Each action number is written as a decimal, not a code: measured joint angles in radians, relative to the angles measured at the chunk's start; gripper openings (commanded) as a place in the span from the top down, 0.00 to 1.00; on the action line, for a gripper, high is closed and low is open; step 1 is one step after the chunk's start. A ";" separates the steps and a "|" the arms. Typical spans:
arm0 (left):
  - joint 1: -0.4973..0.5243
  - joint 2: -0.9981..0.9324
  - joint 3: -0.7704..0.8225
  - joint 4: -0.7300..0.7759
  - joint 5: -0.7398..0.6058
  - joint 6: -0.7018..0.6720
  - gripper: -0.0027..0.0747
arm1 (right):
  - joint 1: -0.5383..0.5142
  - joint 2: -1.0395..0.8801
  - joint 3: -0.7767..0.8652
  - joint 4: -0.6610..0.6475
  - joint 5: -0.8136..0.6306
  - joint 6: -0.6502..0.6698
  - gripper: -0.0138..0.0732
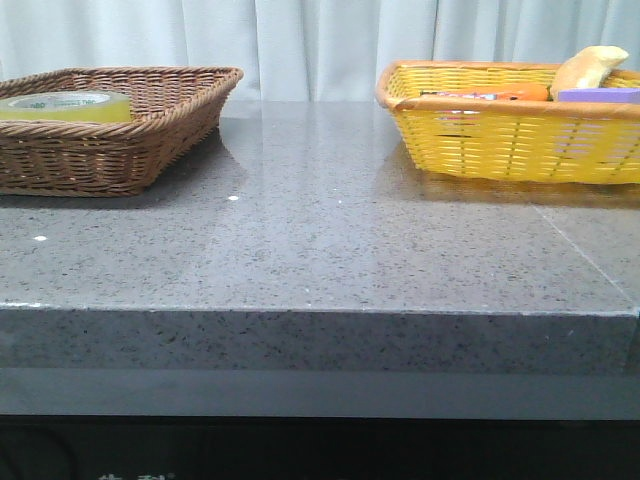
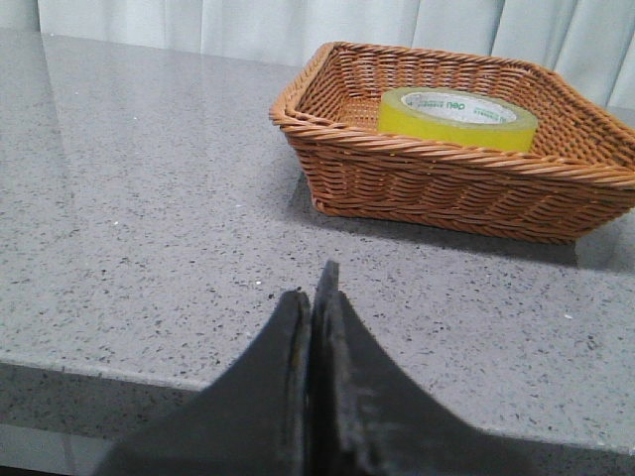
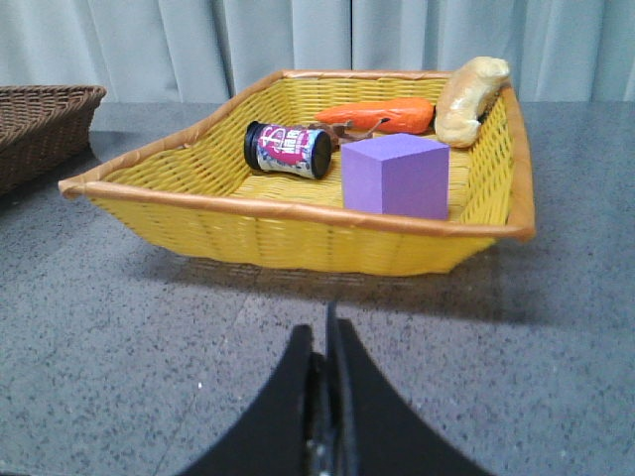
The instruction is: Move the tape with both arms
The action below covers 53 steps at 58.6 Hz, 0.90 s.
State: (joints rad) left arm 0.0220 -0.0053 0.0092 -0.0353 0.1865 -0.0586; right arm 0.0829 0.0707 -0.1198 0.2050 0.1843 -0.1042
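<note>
The left gripper has its fingers pressed together on nothing, hanging over the counter short of the brown basket, and the right gripper is likewise closed and empty before the yellow basket. The tape lies flat inside the brown basket (a yellow roll, close to its near side, as far as the wrist view tells). That fits either a roll waiting to be carried across or one already delivered, so I would not name the step; any pickup would need the fingers parted first.
</note>
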 measured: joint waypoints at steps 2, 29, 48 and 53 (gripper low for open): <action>0.000 0.000 0.000 0.000 0.000 0.000 0.99 | 0.000 -0.022 0.026 -0.002 -0.009 0.006 0.97; 0.000 0.000 0.000 0.000 0.000 0.000 0.99 | 0.000 -0.081 0.147 -0.010 -0.014 0.017 0.97; 0.000 0.000 0.000 0.000 0.000 0.000 0.99 | 0.000 -0.081 0.147 -0.011 -0.014 0.017 0.97; 0.000 0.000 0.000 0.000 0.000 0.000 0.99 | 0.000 -0.081 0.147 -0.013 -0.014 0.017 0.97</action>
State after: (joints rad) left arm 0.0220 -0.0053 0.0092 -0.0353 0.1865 -0.0586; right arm 0.0829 -0.0105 0.0272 0.1923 0.1706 -0.0870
